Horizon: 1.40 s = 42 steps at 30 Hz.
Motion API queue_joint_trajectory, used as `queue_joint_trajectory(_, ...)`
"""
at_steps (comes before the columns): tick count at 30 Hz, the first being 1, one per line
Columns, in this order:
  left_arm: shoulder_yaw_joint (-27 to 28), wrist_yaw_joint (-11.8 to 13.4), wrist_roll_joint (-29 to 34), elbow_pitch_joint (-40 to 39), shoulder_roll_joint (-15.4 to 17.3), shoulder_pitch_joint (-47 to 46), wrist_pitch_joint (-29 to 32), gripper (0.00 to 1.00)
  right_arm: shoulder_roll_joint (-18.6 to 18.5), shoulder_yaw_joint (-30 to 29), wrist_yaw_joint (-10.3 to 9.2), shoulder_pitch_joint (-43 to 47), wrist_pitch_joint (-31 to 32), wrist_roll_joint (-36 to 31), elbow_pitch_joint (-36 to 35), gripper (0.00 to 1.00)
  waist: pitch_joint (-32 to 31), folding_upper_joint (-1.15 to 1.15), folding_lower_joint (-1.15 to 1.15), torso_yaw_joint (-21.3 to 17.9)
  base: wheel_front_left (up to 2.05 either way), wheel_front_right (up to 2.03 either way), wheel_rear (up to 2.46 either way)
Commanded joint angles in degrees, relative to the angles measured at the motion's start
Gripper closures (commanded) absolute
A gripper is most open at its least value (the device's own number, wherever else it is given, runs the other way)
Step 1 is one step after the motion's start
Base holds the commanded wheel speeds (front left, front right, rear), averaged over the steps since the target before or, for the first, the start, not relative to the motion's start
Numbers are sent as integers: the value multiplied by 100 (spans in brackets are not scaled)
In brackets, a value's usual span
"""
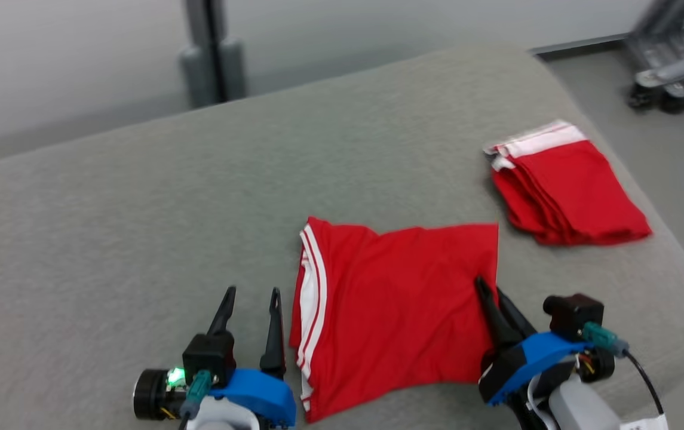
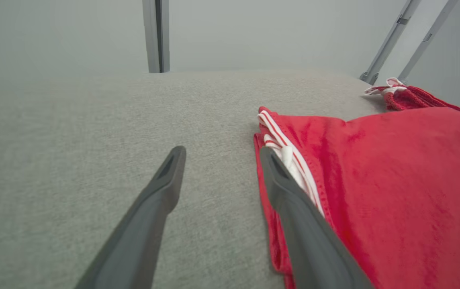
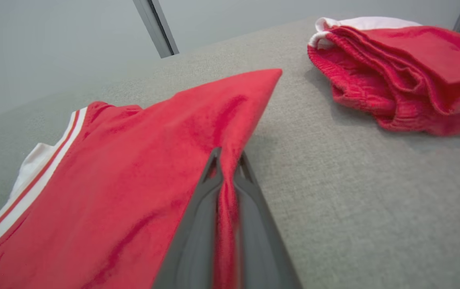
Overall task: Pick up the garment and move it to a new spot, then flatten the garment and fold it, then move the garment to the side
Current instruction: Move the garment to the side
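The garment [image 1: 395, 298] is a red piece with white stripes on its left edge, lying folded flat on the grey padded surface [image 1: 198, 209]. My right gripper [image 1: 490, 288] is shut on the garment's right edge; in the right wrist view red cloth [image 3: 197, 132] is pinched between the fingers [image 3: 197, 224]. My left gripper [image 1: 251, 294] stands open just left of the striped edge. In the left wrist view one of its fingers [image 2: 294, 208] lies against the striped hem [image 2: 284, 136] and the other [image 2: 153, 200] is over bare surface, nothing between them.
A second folded red garment [image 1: 566, 185] with a white band lies at the back right of the surface, near its right edge. A grey post [image 1: 210, 54] stands behind the surface and a wheeled metal frame [image 1: 670, 65] at the far right on the floor.
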Motion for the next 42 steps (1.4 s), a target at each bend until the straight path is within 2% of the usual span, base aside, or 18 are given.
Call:
queue_joint_trajectory(1,-7,2,-10,35,-2,-77,-2,0,-19,20,-1,41,-5,24,-41,100,-342,-2,0,-507,0,0,0)
queue_joint_trajectory(7,-20,-29,-7,138,1,-126,-2,0,-19,131,-1,116,-4,110,-32,100,-287,-2,0,-1075,0,0,0)
queue_joint_trajectory(11,-50,-84,66,225,0,-213,-2,0,-26,151,-1,78,-4,193,-67,100,-222,-2,0,-1186,0,0,0)
queue_joint_trajectory(15,-111,-81,91,292,6,-253,-2,0,-104,196,0,-214,-4,151,-117,100,-116,-2,0,-1073,0,0,0)
queue_joint_trajectory(22,-152,-57,117,359,3,-355,-2,0,-397,276,0,-1122,-4,-175,-34,100,123,-2,0,-611,0,0,0)
queue_joint_trajectory(27,-203,-54,134,335,-3,-422,-2,0,-833,37,-1,-1861,-4,-503,462,100,284,-2,0,-269,0,0,0)
queue_joint_trajectory(31,-241,-57,145,308,-2,-514,-2,0,-1441,-218,-1,-2344,-4,-811,1002,100,406,-2,0,-34,0,0,0)
queue_joint_trajectory(37,-394,2,101,252,4,-646,-2,0,-2378,-669,-1,-2632,-4,-1174,1735,100,590,-2,0,415,0,0,0)
queue_joint_trajectory(42,-403,55,157,250,-1,-742,-2,0,-2860,-1212,-1,-2772,-4,-1598,2226,100,772,-2,0,737,0,0,0)
